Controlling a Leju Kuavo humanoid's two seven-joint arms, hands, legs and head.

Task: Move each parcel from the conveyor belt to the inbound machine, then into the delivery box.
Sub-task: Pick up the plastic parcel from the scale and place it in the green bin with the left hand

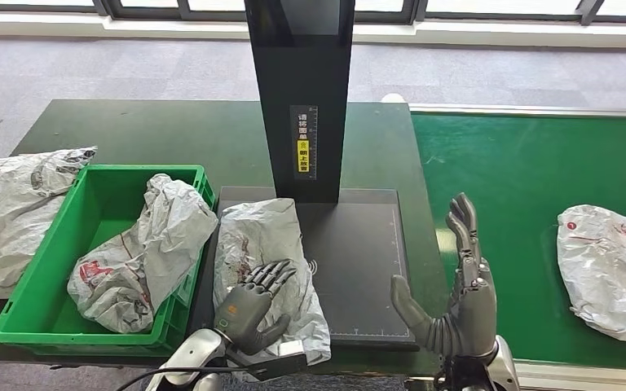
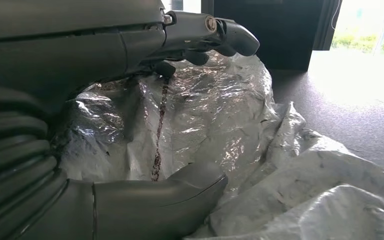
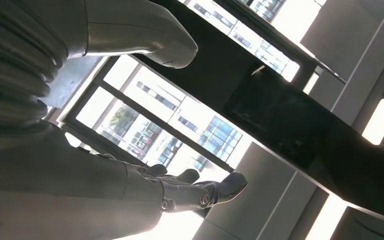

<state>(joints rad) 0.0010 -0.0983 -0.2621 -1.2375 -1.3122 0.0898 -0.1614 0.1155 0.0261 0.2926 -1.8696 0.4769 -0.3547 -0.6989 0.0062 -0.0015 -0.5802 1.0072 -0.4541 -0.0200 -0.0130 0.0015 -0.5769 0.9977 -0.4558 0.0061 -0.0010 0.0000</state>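
Working the second leg, by my read: one parcel sits on the inbound machine and needs lifting over into the box.

Far left on the counter (image 1: 171, 122) lie loose bags (image 1: 12, 204). Next, the green box (image 1: 28, 305) already holds one crumpled parcel (image 1: 143, 252), draped up against its right wall, with bare floor showing at its left. Just beside it, the scanned parcel (image 1: 265, 261) lies on the left part of the machine plate (image 1: 359, 261), under the black post (image 1: 301, 90). My left hand (image 1: 253, 305) rests on that parcel's near end; in the left wrist view the thumb (image 2: 165, 200) and fingers (image 2: 220, 37) straddle the plastic but I judge they have not clamped it. I need to close on the film, lift clear of the box wall, and carry left.

My right hand (image 1: 456, 301) stands upright, fingers spread, holding nothing, beside the plate. Farthest right, another parcel (image 1: 611, 269) waits on the belt (image 1: 522, 171).
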